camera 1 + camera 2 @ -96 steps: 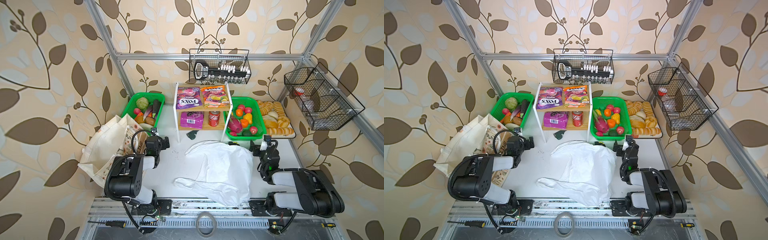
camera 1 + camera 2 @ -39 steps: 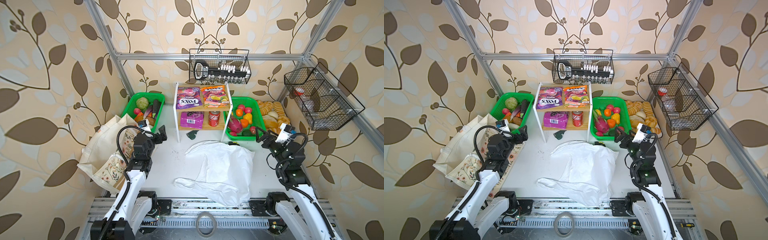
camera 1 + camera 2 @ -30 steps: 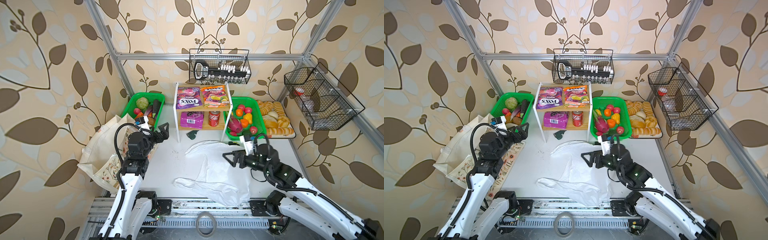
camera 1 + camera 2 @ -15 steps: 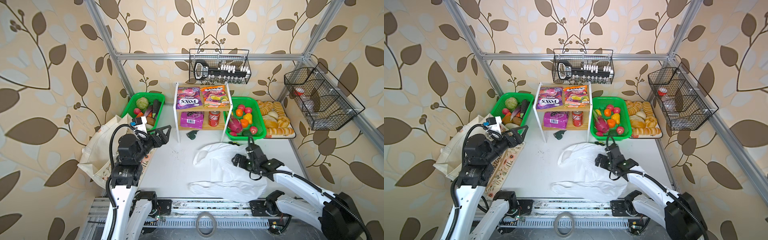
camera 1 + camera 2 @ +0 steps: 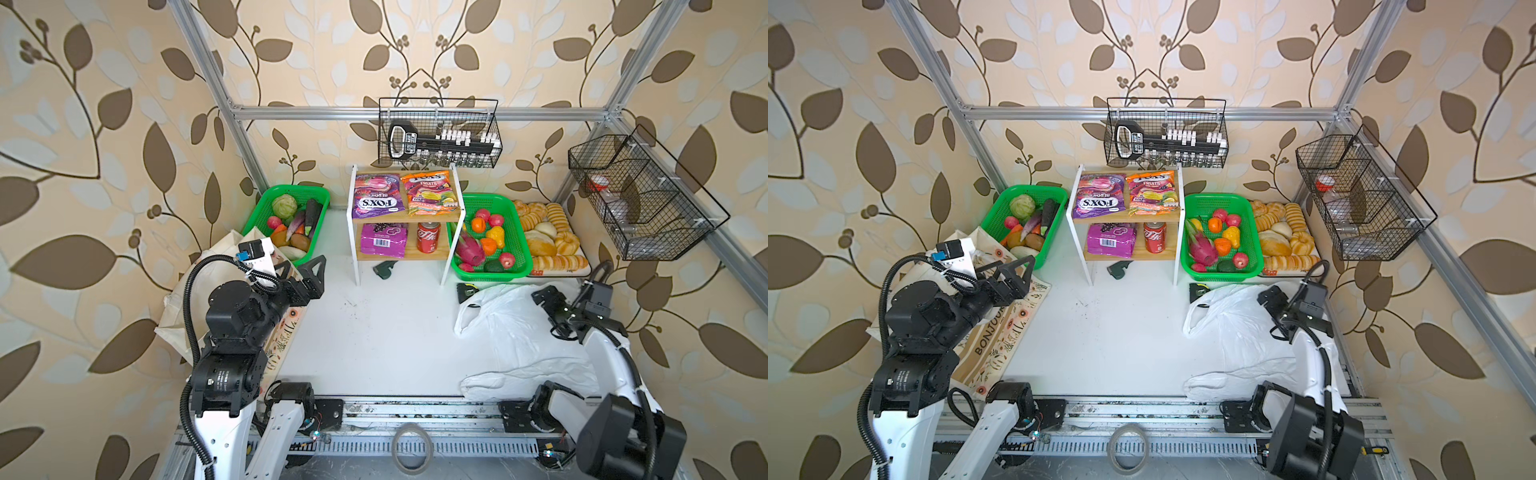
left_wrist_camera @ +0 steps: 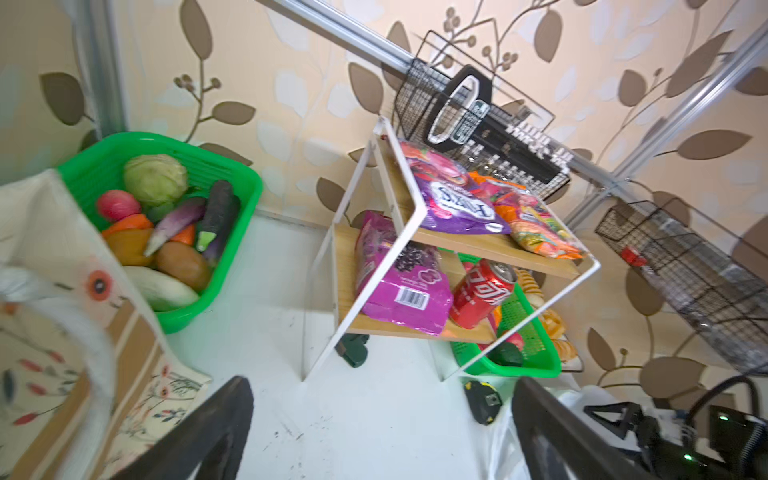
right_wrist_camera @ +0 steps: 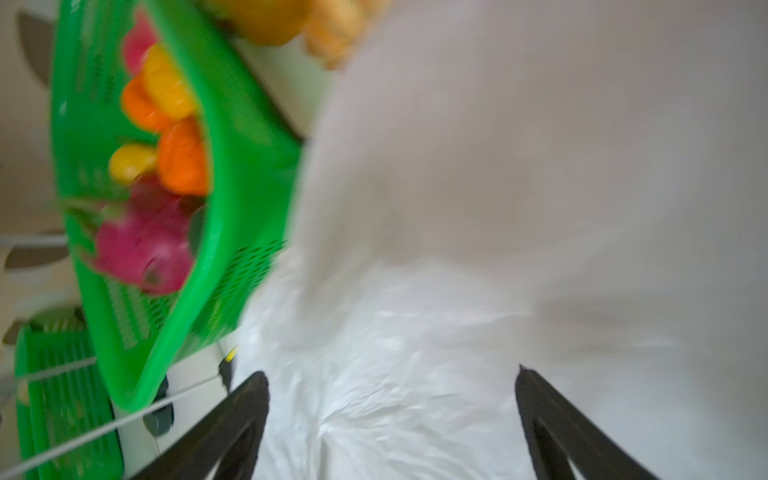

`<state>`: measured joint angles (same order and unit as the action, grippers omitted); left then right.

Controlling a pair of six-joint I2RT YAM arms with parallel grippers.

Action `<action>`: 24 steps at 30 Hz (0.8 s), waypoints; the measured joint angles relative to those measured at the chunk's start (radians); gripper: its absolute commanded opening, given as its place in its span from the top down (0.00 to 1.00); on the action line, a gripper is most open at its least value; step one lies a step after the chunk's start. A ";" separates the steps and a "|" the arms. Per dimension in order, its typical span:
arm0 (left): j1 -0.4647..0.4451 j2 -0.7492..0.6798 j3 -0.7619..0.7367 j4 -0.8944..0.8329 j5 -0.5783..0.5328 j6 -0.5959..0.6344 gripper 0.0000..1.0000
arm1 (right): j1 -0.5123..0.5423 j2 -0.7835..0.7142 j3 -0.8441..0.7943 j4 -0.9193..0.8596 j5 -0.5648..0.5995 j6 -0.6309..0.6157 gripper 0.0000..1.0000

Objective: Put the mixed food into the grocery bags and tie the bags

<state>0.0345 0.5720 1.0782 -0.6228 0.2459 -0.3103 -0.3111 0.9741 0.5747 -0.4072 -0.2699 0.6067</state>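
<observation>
left fingers (image 6: 220,415): wide apart, empty, raised over tote bag (image 5: 1000,345) edge | right fingers (image 7: 245,409): wide apart, low over plastic bag (image 5: 511,332), contact unclear | can (image 5: 428,237), purple packet (image 5: 382,241): lower shelf (image 5: 410,252) | fruit (image 5: 471,251): green basket (image 5: 490,275)

Both top views look down over the whole table (image 5: 374,340). Left wrist faces the shelf (image 6: 498,253); right wrist sits close above the plastic bag (image 7: 457,332).
</observation>
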 measured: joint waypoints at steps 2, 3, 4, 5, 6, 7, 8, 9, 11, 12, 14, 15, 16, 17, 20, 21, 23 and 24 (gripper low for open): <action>0.000 0.002 0.001 -0.032 -0.056 0.018 0.01 | 0.250 -0.060 0.002 0.021 0.033 0.035 0.09; 0.000 0.006 0.001 -0.048 -0.083 0.024 0.01 | 0.372 -0.087 0.002 0.027 0.068 0.060 0.09; 0.000 0.010 0.001 -0.062 -0.108 0.029 0.01 | 0.461 -0.107 0.001 0.027 0.102 0.089 0.09; 0.000 0.016 0.001 -0.077 -0.136 0.035 0.01 | 0.552 -0.130 -0.003 0.029 0.151 0.124 0.09; 0.000 0.021 0.001 -0.089 -0.165 0.042 0.01 | 0.617 -0.149 -0.011 0.030 0.198 0.158 0.08; 0.000 0.025 0.001 -0.100 -0.193 0.047 0.01 | 0.660 -0.162 -0.023 0.030 0.242 0.187 0.08; 0.000 0.029 0.001 -0.114 -0.228 0.050 0.01 | 0.684 -0.169 -0.040 0.029 0.282 0.213 0.07; 0.000 0.032 0.001 -0.124 -0.259 0.051 0.01 | 0.685 -0.169 -0.058 0.027 0.310 0.232 0.07; 0.000 0.039 0.001 -0.137 -0.324 0.056 0.01 | 0.610 -0.144 -0.102 0.042 0.313 0.243 0.08; 0.000 0.043 0.001 -0.144 -0.354 0.058 0.01 | 0.547 -0.123 -0.124 0.056 0.302 0.243 0.09; 0.000 0.060 0.001 -0.163 -0.418 0.065 0.01 | 0.365 -0.051 -0.166 0.099 0.238 0.233 0.10; 0.000 0.072 0.001 -0.174 -0.449 0.071 0.01 | 0.275 -0.010 -0.180 0.114 0.206 0.225 0.10; 0.000 0.087 0.001 -0.185 -0.476 0.078 0.01 | 0.198 0.031 -0.187 0.122 0.179 0.214 0.10; 0.000 0.106 0.002 -0.198 -0.513 0.090 0.01 | 0.139 0.063 -0.188 0.128 0.159 0.200 0.10; 0.000 0.171 0.009 -0.239 -0.653 0.126 0.01 | 0.008 0.109 -0.164 0.179 0.114 0.162 0.10; 0.000 0.191 0.009 -0.247 -0.707 0.136 0.01 | -0.022 0.121 -0.159 0.185 0.108 0.156 0.10; 0.000 0.228 0.009 -0.256 -0.810 0.158 0.01 | -0.063 0.127 -0.151 0.183 0.098 0.145 0.10; 0.000 0.244 0.009 -0.257 -0.840 0.166 0.01 | -0.065 0.119 -0.146 0.178 0.095 0.143 0.09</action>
<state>0.0341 0.8158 1.0874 -0.8803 -0.5941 -0.1448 -0.3759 1.0931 0.4286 -0.2291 -0.1745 0.7494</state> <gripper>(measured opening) 0.989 0.902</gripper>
